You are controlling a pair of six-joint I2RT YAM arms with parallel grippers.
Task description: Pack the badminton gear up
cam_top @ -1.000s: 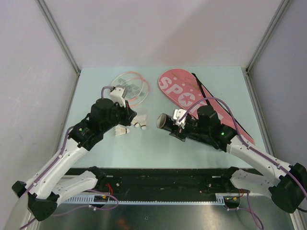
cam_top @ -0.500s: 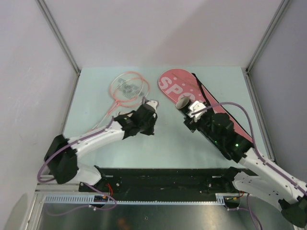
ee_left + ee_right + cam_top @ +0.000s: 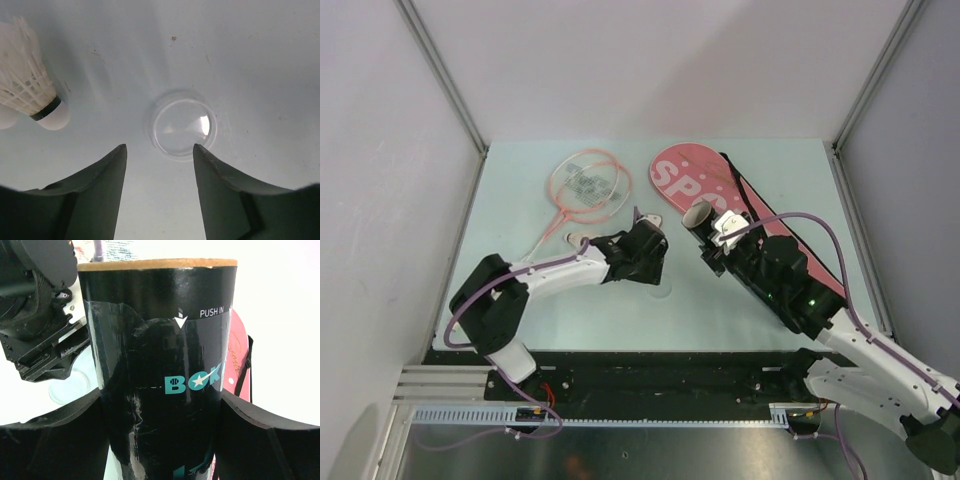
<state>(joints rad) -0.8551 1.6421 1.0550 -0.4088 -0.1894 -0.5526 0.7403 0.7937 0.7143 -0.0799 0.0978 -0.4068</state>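
Left claw (image 3: 160, 150) is hanging part-open and empty over the clear cap (image 3: 184, 125), with a shuttlecock (image 3: 35, 97) lying just to its left. Your right claw (image 3: 160, 397) is clamping the black tube (image 3: 157, 315), long axis running out past the fingers, open mouth facing up and away. You're looking mid-loading, so next you're needing a clean pinch on that shuttlecock.

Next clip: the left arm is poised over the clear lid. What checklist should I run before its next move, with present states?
1. Left gripper fingers spread: ok.
2. Clear round lid lies flat, in line with the gap between the fingers: ok.
3. Shuttlecock off to the side, outside the fingers: ok.
4. Right gripper clamped on the black tube: ok.
5. Tube's open end unobstructed: ok.
6. Shuttlecocks already inside the tube: cannot tell.
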